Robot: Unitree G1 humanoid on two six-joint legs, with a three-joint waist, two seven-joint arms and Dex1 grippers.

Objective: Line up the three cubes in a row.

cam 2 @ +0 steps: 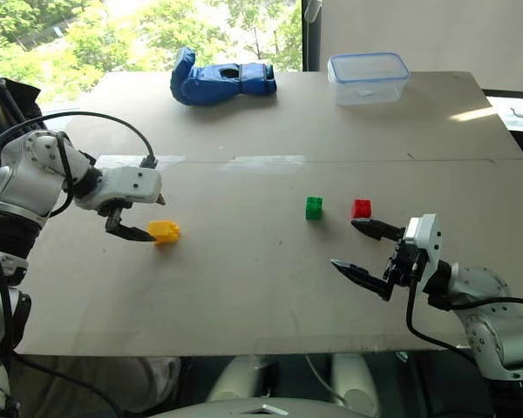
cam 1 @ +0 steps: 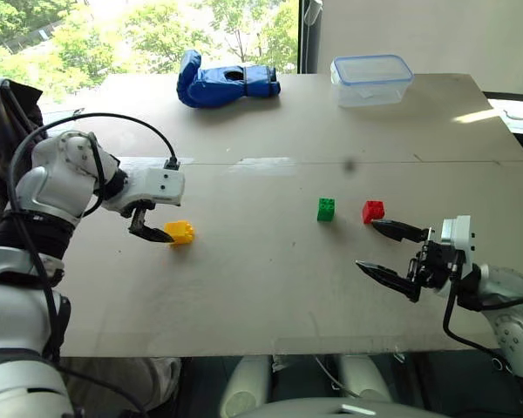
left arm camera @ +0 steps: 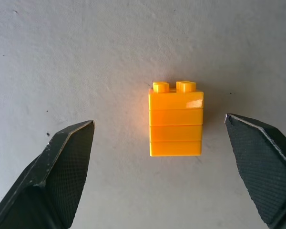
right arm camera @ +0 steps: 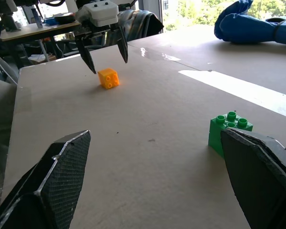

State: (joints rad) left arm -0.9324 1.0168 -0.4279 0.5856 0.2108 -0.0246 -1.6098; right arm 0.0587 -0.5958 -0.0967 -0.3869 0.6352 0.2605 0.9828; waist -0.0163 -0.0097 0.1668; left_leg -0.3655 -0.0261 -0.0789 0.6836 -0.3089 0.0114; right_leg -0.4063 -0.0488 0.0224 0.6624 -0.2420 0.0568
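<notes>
The yellow cube (cam 1: 180, 232) lies on its side on the left of the table (cam 1: 270, 287), studs pointing sideways. My left gripper (cam 2: 157, 221) points down over it, open, and in the left wrist view the yellow cube (left arm camera: 176, 120) sits between the two fingertips without touching either. The green cube (cam 1: 326, 209) and the red cube (cam 1: 373, 211) stand upright close together on the right. My right gripper (cam 1: 367, 245) is open and level just in front of the red cube, holding nothing. In the right wrist view the green cube (right arm camera: 227, 130) stands beside one finger (right arm camera: 262, 176).
A blue glove (cam 1: 227, 83) lies at the back of the table and a clear lidded container (cam 1: 371, 80) stands at the back right. A wide stretch of bare board separates the yellow cube from the green one. The table's front edge runs well clear of both grippers.
</notes>
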